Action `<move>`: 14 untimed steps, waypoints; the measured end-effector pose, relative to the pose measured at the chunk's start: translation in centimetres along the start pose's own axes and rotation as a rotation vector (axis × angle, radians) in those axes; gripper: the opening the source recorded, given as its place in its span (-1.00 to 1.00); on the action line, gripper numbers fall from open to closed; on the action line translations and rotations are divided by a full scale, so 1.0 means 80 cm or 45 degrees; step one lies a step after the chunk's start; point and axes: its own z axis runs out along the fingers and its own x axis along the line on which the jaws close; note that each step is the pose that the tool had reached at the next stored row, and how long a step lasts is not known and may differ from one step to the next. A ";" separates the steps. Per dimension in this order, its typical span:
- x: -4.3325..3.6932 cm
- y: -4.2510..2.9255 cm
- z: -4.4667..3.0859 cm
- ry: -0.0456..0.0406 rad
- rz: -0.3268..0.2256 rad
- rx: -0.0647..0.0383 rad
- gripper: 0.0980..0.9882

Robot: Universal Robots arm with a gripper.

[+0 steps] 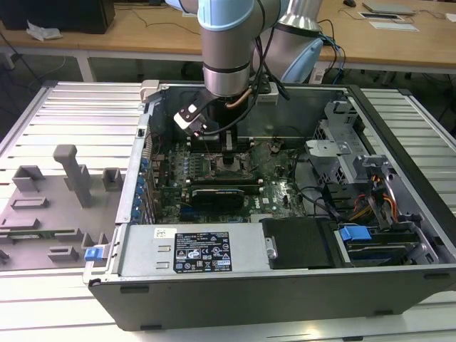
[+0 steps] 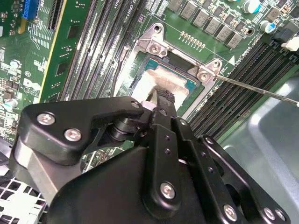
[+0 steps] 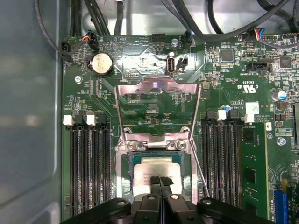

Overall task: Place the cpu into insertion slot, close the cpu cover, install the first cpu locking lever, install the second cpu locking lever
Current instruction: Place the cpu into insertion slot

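cpu (image 3: 149,167): one; cpu cover (image 3: 158,88): one, raised.

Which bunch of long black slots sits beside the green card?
The bunch between the cpu and the green card; the other bunch borders the grey case wall.

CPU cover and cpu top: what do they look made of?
The cpu cover: looks like bare stamped sheet metal, probably steel. It is silvery and glossy, with pinkish glare along its top bar. The cpu: pale silvery-beige metal lid, matte, with dull diffuse highlights. Its alloy or plating can't be told.
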 end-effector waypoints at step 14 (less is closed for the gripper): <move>0.000 0.0034 -0.0408 -0.002 0.000 0.000 -0.98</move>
